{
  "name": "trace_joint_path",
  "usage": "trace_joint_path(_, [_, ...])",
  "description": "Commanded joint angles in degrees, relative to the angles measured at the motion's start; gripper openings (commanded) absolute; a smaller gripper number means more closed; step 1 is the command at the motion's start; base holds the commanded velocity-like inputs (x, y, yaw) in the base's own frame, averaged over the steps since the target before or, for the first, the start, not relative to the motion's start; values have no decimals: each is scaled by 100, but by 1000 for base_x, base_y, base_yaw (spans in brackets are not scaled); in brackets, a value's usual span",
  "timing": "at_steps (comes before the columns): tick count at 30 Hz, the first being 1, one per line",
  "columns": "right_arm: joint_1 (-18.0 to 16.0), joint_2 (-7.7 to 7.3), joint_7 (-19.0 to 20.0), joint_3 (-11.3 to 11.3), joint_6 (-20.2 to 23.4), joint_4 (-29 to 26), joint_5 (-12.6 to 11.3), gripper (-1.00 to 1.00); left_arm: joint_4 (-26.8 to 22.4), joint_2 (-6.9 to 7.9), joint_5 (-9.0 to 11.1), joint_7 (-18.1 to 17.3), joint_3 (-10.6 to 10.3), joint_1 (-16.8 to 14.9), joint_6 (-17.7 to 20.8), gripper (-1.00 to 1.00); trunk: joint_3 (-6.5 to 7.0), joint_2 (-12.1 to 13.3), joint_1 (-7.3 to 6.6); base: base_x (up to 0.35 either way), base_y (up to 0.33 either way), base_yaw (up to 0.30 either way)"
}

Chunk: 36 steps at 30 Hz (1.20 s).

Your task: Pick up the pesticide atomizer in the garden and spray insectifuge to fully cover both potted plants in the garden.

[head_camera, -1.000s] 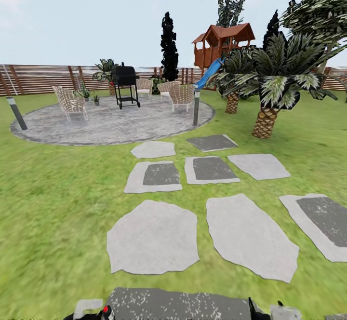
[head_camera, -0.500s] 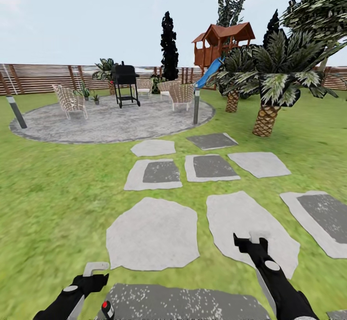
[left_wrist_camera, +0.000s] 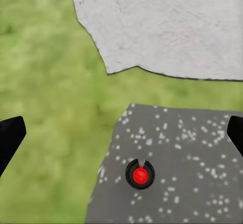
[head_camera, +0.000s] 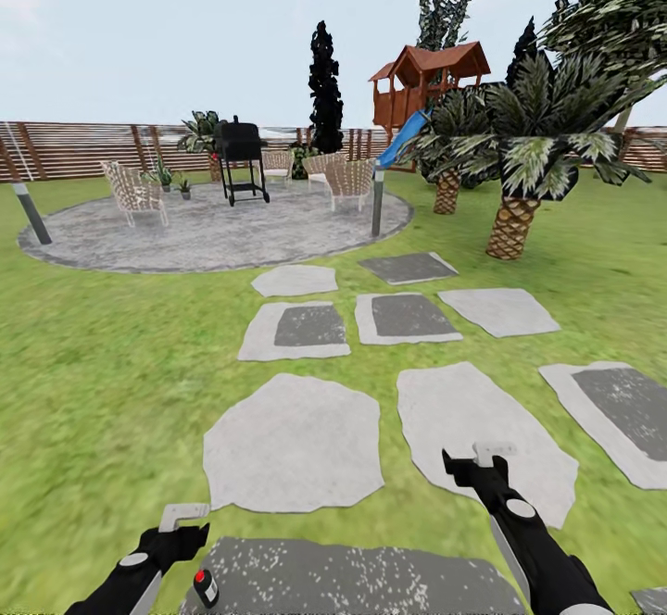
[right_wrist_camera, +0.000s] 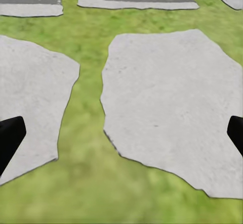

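Observation:
The pesticide atomizer (head_camera: 205, 587) stands upright on a dark speckled stepping stone (head_camera: 371, 583) at my feet, red top up. The left wrist view looks down on the atomizer (left_wrist_camera: 140, 174), a red cap in a dark ring. My left gripper (head_camera: 188, 524) hangs open just above and left of it, apart from it, with its fingers (left_wrist_camera: 10, 139) spread wide. My right gripper (head_camera: 474, 458) is open over a pale stone (right_wrist_camera: 167, 102) and holds nothing. Two small potted plants (head_camera: 162, 175) (head_camera: 184, 190) sit far off at the left of the round patio (head_camera: 213, 235).
Pale and dark stepping stones (head_camera: 295, 444) cross the lawn toward the patio. On it stand a black grill (head_camera: 241, 163) and wicker chairs (head_camera: 135, 194). Bollard lamps (head_camera: 377, 204) (head_camera: 31, 214) flank it. Palm trees (head_camera: 512, 217) rise at right; a slat fence (head_camera: 74, 150) runs behind.
Both arms have come up from the bottom edge into the head view. In the last half second the right gripper edged slightly up and left, and the view tilted a little.

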Motion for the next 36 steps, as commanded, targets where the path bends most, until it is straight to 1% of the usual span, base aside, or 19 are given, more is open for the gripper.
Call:
trace_joint_path(1, [-3,3,33,-21,-1,0,37,100,-5,-3,-18,-26,37,-2,4,100,-24,-44,21,0,0,0])
trace_joint_path(7, [-3,1,33,-19,-1,14,36,100,-4,-7,-18,-26,40,4,-78,100,-131,-284,153,0,0,0])
trace_joint_path(9, [-3,1,33,-16,-1,16,35,100,-1,-8,-26,-23,41,2,-212,100,-167,-364,197,0,0,0])
trace_joint_path(11, [-3,1,31,-13,-1,21,35,100,6,-8,-36,-23,42,0,-442,100,-203,-445,241,0,0,0])
trace_joint_path(14, [-3,1,28,-12,-1,31,40,100,16,-8,-41,-26,42,0,-585,100,-257,-565,307,0,0,0])
trace_joint_path(20, [-3,1,22,-11,-1,43,43,100,173,-14,-50,-23,26,-1,-669,100,-365,-806,439,0,0,0])
trace_joint_path(25, [-3,1,17,-13,-1,40,44,100,188,-13,-51,-22,30,-1,-674,100,-454,-1006,549,0,0,0])
trace_joint_path(36, [-3,1,11,-20,-1,28,28,100,208,-11,-60,-26,32,-1,-689,100,-698,-1021,577,0,0,0])
